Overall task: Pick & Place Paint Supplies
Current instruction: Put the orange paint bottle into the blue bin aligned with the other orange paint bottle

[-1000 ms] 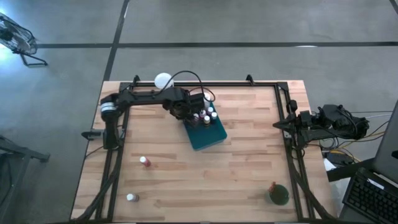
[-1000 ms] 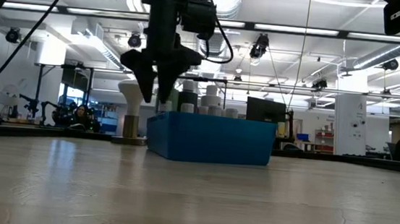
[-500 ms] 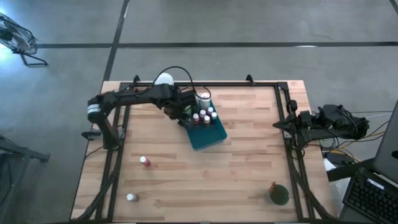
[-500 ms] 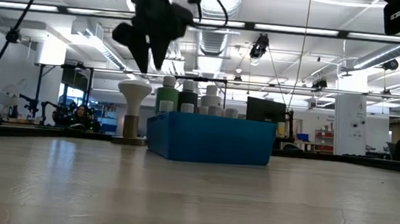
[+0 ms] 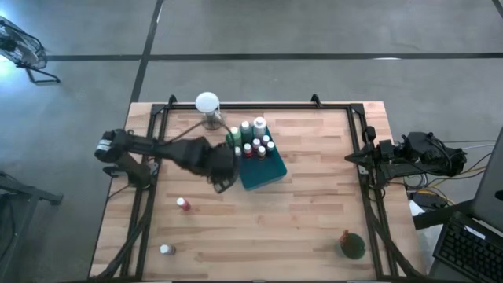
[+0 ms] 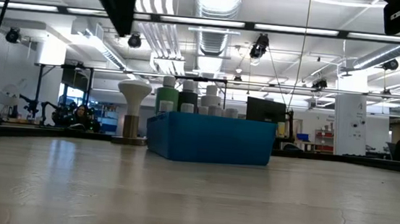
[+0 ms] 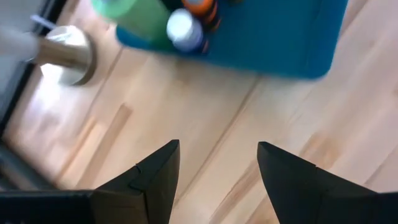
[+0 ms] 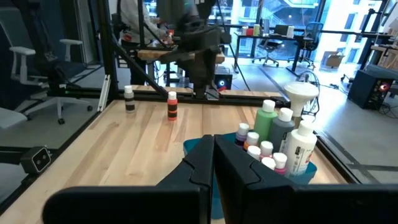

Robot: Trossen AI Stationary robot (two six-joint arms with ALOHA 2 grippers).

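left gripper [image 5: 222, 182] spread, empty, just left of teal tray [image 5: 265, 170] | right gripper [image 8: 213, 163] pressed together, parked far right | red bottle [image 5: 183, 204] near-left: light, stiff, likely slick; pinch body below cap

2 loose bottles [image 5: 183, 203] (1 red), 1 tray [image 5: 263, 173].

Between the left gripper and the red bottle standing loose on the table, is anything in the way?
No. In the high view, only bare wood lies between the open left gripper and the red bottle.
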